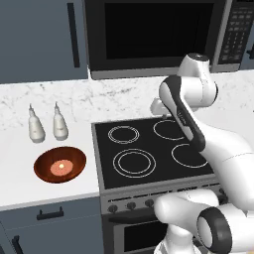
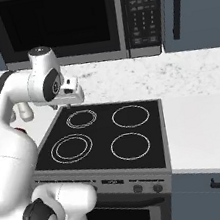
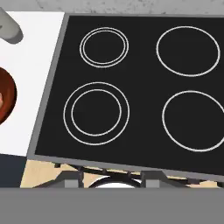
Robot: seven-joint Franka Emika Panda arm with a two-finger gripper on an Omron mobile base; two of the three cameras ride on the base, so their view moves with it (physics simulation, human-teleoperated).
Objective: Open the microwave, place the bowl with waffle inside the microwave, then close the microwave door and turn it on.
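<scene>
— White counter [image 1: 30, 191] around a black stovetop [image 1: 149, 151] with four rings. What's up at twelve o'clock?

— The microwave [image 1: 154, 37], its microwave door [image 1: 158, 32] shut, keypad panel [image 2: 141, 13] at its right, marbled backsplash [image 2: 167, 74] below.

— And the bowl [image 1: 60, 164]?

— On the counter at nine o'clock from the stovetop, the waffle [image 1: 61, 167] inside; two pale bottles [image 1: 48, 124] stand just behind it.

— The arm?

— Folded over the stovetop, hand pointing down. In the hand view the gripper [image 3: 111, 178] barely shows; I cannot tell how wide its tips stand. Nothing between them.
</scene>
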